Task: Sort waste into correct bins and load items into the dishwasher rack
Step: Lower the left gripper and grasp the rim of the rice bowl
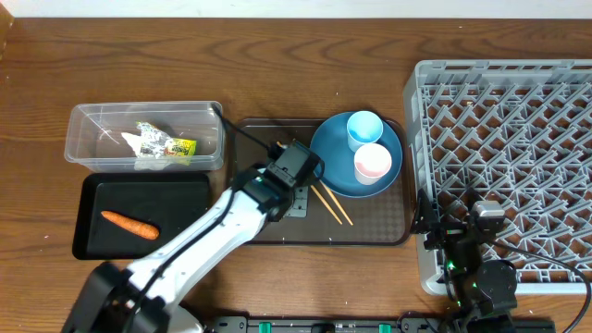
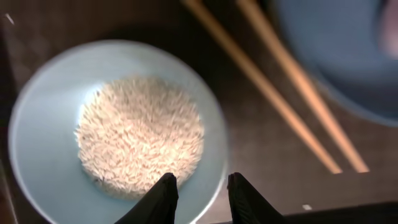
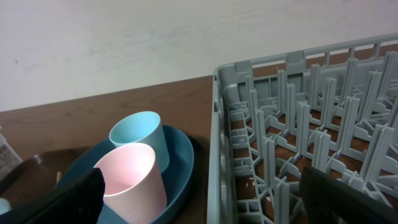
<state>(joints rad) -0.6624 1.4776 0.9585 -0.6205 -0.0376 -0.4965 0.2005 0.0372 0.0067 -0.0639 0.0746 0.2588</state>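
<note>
From its own wrist camera, the left gripper [image 2: 201,180] sits over the bowl [image 2: 43,124], its narrowed jaws astride the near rim, one finger over the rice grains [image 2: 140,137] and one outside. Whether they actually pinch the rim cannot be told. From overhead the arm hides this bowl entirely. Past it lie the two chopsticks [image 2: 273,98] on the brown serving tray [image 1: 370,227], then the blue plate [image 2: 336,56]. The right gripper [image 3: 202,183] is spread wide and holds nothing. Its low view shows the pinkish-white cup [image 3: 134,177] standing in front of the light blue cup [image 3: 140,134], both upright on the plate beside the wall of the rack [image 3: 219,143]. Only the overhead view shows the carrot [image 1: 129,225] in the black tray [image 1: 185,199]. Behind that, the tissue [image 1: 139,143] and wrapper [image 1: 180,146] lie in the clear tub [image 1: 92,129].
</note>
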